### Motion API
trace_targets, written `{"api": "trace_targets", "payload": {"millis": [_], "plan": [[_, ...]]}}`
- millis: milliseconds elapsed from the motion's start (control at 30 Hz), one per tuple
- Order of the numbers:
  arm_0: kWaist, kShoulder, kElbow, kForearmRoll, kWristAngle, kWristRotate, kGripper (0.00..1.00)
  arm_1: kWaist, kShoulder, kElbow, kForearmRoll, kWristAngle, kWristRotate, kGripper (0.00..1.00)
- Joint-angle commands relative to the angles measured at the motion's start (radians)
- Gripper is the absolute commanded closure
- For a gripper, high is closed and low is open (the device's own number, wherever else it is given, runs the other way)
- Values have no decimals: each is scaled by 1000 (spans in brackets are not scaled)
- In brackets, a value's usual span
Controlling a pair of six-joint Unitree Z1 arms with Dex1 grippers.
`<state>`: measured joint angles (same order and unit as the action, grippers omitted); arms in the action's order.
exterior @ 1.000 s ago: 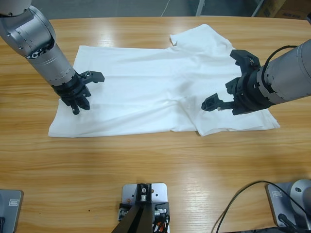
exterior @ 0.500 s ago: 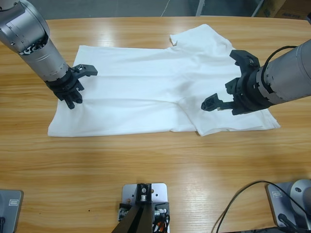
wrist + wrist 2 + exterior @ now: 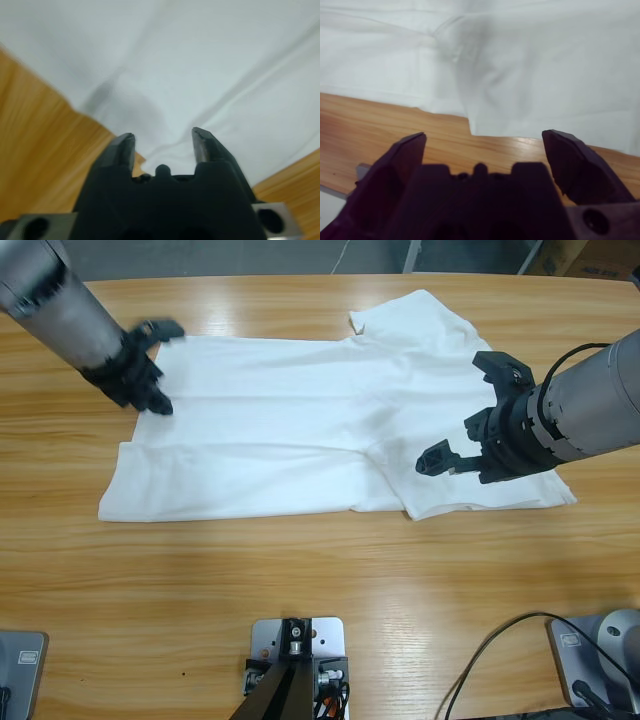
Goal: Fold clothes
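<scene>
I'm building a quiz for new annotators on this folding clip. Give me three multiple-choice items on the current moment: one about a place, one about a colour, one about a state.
1. Where is the left pincer in the high view?
A. at the T-shirt's upper left corner
B. over the table's near edge
C. beside the right pincer

2. What colour is the T-shirt?
A. blue
B. white
C. black

3. What state is the right pincer in?
A. shut on the shirt
B. open and empty
C. out of view

Answers:
1 A: the high view shows it at the shirt's upper left corner, far from the other arm.
2 B: the cloth is plain white in all three views.
3 B: the right wrist view shows its jaws spread wide with nothing between them, shirt and table beyond.
</scene>
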<state>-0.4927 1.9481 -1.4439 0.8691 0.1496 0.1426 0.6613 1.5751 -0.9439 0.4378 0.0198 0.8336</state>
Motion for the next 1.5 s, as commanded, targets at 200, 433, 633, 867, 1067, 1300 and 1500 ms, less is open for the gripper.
{"api": "trace_targets", "payload": {"millis": [200,433,633,867,1067,1300,1500], "plan": [[16,-310,510,-52,-261,-1107,46,-2,-296,263,133,-229,545,18],[88,-335,693,-319,-372,-1120,46,-7,-576,591,-143,-224,857,56],[190,-353,844,-470,-407,-1119,46,-198,-601,667,-238,-201,940,69],[193,-391,562,-205,-316,-803,41,-232,-477,351,-23,-139,436,99],[118,-237,301,-65,-108,-623,38,-233,13,-102,193,-159,-11,96],[35,-89,376,-215,-132,-643,41,-233,242,-97,118,-100,-174,101],[29,-43,387,-345,-150,-630,41,-233,277,-16,-34,-67,-188,110]]}}
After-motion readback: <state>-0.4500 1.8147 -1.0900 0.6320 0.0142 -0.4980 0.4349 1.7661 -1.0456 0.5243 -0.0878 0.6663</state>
